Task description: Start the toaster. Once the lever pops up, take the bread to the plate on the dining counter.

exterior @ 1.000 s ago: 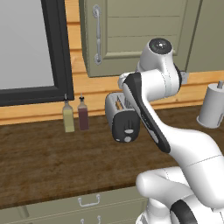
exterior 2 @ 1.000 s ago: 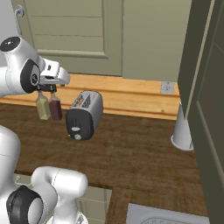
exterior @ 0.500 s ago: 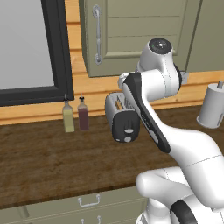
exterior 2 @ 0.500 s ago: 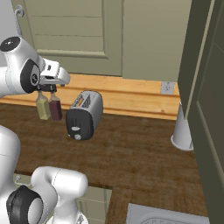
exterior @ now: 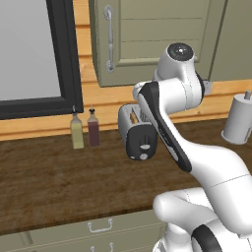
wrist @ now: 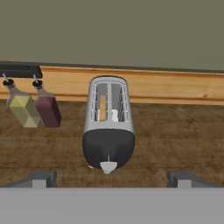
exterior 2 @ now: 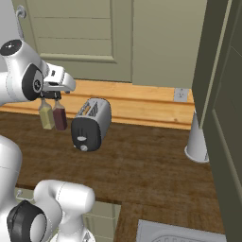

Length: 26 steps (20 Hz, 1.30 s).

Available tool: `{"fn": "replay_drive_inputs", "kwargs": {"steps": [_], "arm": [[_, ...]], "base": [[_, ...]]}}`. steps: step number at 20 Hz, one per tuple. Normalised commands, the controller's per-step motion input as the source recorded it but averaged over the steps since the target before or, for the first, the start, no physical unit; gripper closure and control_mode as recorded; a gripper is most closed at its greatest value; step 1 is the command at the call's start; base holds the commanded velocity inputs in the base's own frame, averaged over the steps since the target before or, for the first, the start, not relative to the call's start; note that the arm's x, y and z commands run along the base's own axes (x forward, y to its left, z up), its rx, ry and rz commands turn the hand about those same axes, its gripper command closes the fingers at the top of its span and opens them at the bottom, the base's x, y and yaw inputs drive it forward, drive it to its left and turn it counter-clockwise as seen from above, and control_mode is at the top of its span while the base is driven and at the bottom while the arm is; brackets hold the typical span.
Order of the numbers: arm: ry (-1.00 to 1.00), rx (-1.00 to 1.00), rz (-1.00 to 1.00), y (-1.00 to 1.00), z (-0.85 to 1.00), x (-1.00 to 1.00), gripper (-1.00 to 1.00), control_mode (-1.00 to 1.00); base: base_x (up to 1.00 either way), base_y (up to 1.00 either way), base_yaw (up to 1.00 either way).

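Toaster: the toaster [exterior: 139, 134] [exterior 2: 91, 124] [wrist: 108, 127] stands on the dark wood bench [exterior: 44, 182] [exterior 2: 142, 165] [wrist: 175, 135], near the back wall, its black end face turned toward the robot.
Knob: a pale round knob [wrist: 108, 166] sits low on that black face.
Bread: in the hand view a golden strip of bread [wrist: 102, 108] shows down in the left slot, with a smaller pale bit in the right slot.
Lever: small and pale, on the black face just above the knob.
Pincer: the pincer [wrist: 112, 178] hangs above the toaster and short of its black end, spread wide, pinching nothing; one fingertip [wrist: 40, 178] shows on each side of the toaster's end, both clear of it.
Bottles: a yellow bottle [exterior: 77, 131] [exterior 2: 46, 115] [wrist: 21, 106] and a dark red bottle [exterior: 93, 129] [exterior 2: 59, 116] [wrist: 46, 108] stand side by side, just left of the toaster by the wall.
Roll: a pale upright cylinder [exterior: 238, 119] [exterior 2: 197, 139] stands well to the right on the bench.
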Motion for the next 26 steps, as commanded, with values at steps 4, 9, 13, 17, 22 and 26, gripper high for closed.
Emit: {"fn": "replay_drive_inputs", "kwargs": {"steps": [4,9,13,17,22,26], "arm": [[0.00,0.00,0.00,0.00,0.00,0.00,-1.00,-1.00],[0.00,0.00,0.00,0.00,0.00,0.00,-1.00,-1.00],[0.00,0.00,0.00,0.00,0.00,0.00,-1.00,-1.00],[0.00,0.00,0.00,0.00,0.00,0.00,-1.00,-1.00],[0.00,0.00,0.00,0.00,0.00,0.00,-1.00,-1.00],[0.00,0.00,0.00,0.00,0.00,0.00,-1.00,-1.00]], "base": [[0.00,0.00,0.00],[0.00,0.00,0.00],[0.00,0.00,0.00],[0.00,0.00,0.00],[0.00,0.00,0.00],[0.00,0.00,0.00]]}}
